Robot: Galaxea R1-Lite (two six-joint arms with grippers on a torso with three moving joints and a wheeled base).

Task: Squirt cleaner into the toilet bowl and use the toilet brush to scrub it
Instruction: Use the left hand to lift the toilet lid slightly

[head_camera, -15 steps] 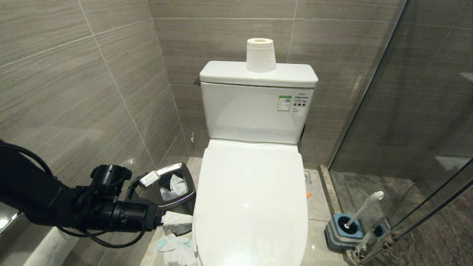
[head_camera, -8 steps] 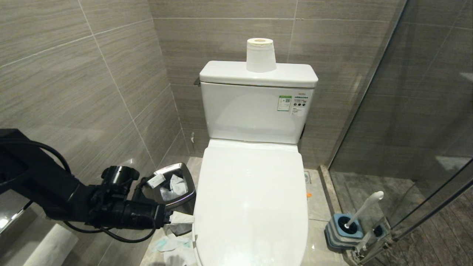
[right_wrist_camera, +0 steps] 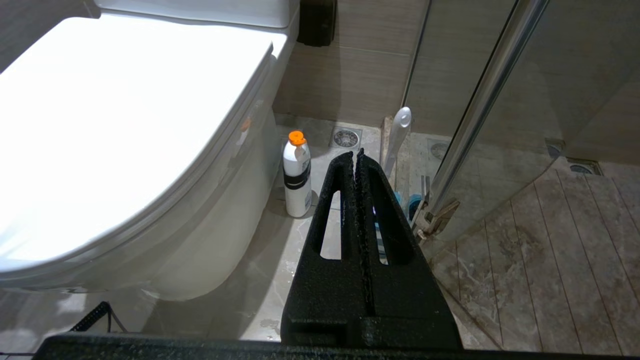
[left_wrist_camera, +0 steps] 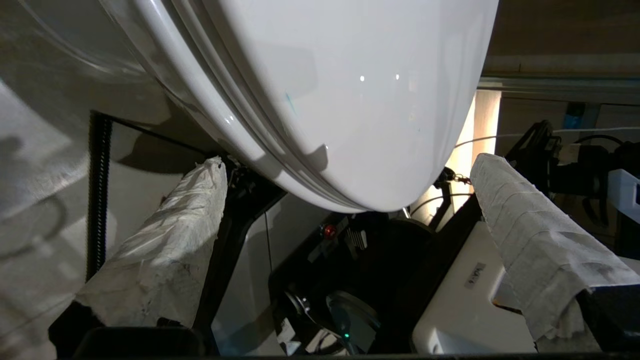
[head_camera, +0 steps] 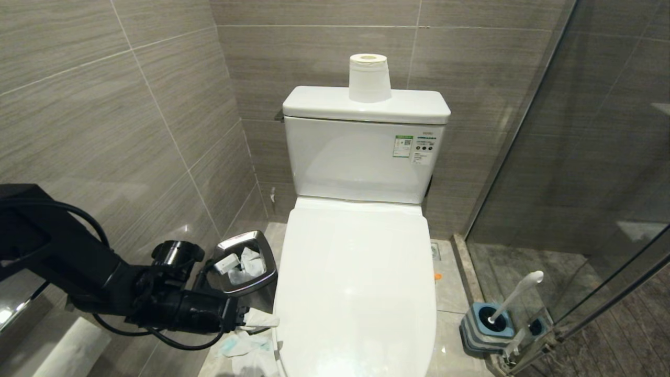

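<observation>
The toilet's white lid (head_camera: 356, 283) is down, so the inside of the toilet bowl is hidden; only the bowl's outer wall (right_wrist_camera: 210, 225) shows. My left gripper (head_camera: 244, 290) is low at the lid's left front edge and open. Its two white-wrapped fingers (left_wrist_camera: 165, 250) stand either side of the lid's rim (left_wrist_camera: 320, 150) without touching it. The toilet brush (head_camera: 515, 296) leans in its grey-and-blue holder (head_camera: 484, 330) on the floor at the right. A white cleaner bottle (right_wrist_camera: 296, 175) with an orange cap stands beside the bowl. My right gripper (right_wrist_camera: 356, 152) is shut and empty, above the floor near the brush handle (right_wrist_camera: 400, 132).
A steel waste bin (head_camera: 246, 262) with tissue in it stands left of the toilet, right behind my left gripper. Crumpled tissues (head_camera: 246, 351) lie on the floor there. A toilet roll (head_camera: 369, 78) sits on the cistern. The glass shower door (head_camera: 576, 209) closes off the right.
My left arm has sunk and reached further toward the lid's left front edge, still open. Nothing else has moved.
</observation>
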